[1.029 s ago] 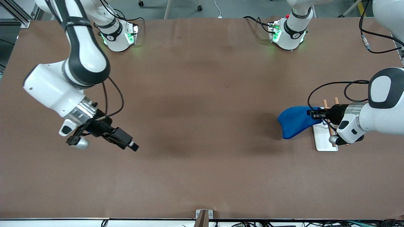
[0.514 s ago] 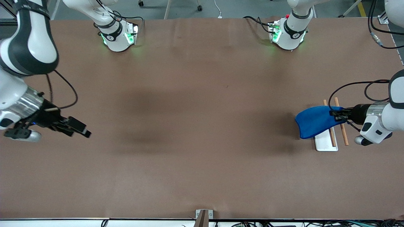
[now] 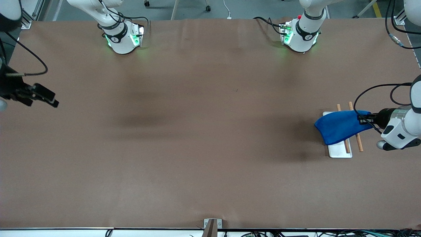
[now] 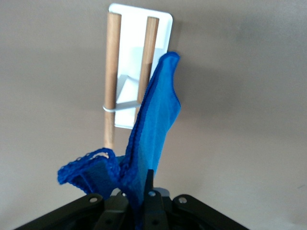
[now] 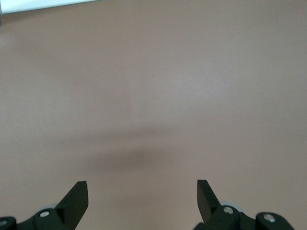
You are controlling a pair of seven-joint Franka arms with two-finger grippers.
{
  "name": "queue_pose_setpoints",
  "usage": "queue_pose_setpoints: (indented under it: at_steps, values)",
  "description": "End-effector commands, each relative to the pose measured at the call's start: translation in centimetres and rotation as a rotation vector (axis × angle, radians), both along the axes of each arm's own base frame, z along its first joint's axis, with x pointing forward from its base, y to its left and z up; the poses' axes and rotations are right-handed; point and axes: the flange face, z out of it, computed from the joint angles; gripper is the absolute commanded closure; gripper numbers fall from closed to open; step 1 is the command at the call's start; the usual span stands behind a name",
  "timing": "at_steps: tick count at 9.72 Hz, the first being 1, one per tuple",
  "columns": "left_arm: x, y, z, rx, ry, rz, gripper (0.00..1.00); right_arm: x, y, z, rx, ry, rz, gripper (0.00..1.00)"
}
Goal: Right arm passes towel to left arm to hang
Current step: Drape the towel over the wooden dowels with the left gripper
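Observation:
The blue towel [image 3: 340, 126] hangs from my left gripper [image 3: 362, 119], which is shut on one end of it at the left arm's end of the table. The towel drapes over the white tray [image 3: 340, 150] and its two wooden rods [image 3: 358, 142]. In the left wrist view the towel [image 4: 153, 129] hangs from the shut fingers over the tray [image 4: 163, 28] and the rods [image 4: 112, 72]. My right gripper [image 3: 49, 98] is open and empty, up over the right arm's end of the table. The right wrist view shows its fingertips [image 5: 76, 201] wide apart over bare table.
The brown table top [image 3: 204, 131] stretches between the two arms. Both arm bases [image 3: 123, 38] stand along the edge farthest from the front camera. A small bracket [image 3: 212, 225] sits at the nearest edge.
My right arm has swung away toward its own end of the table, open and empty. My left gripper has carried the towel farther over the tray and rods.

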Motion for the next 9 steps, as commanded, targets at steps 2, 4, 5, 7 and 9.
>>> queue_pose_setpoints:
  at_steps: [2, 4, 5, 7, 9]
  values:
    - [1.1, 2.9, -1.2, -0.032, 0.002, -0.161, 1.0, -2.7, -1.9, 2.7, -0.024, 0.104, -0.043, 0.0]
    - [0.9, 4.6, -1.8, -0.073, 0.009, -0.229, 1.0, -3.9, -2.3, 2.6, -0.027, 0.111, -0.048, 0.0]
    - [0.8, 5.4, -2.2, -0.086, 0.014, -0.247, 0.99, -3.6, -2.0, 2.4, -0.027, 0.105, -0.044, 0.0]
    - [0.3, 8.0, -3.1, -0.12, 0.026, -0.299, 1.0, -3.1, -2.0, 2.3, -0.03, 0.074, -0.044, 0.0]
    - [0.0, 9.7, -4.3, -0.124, 0.041, -0.297, 0.99, -3.0, -1.4, 2.3, -0.053, 0.07, -0.029, 0.0]
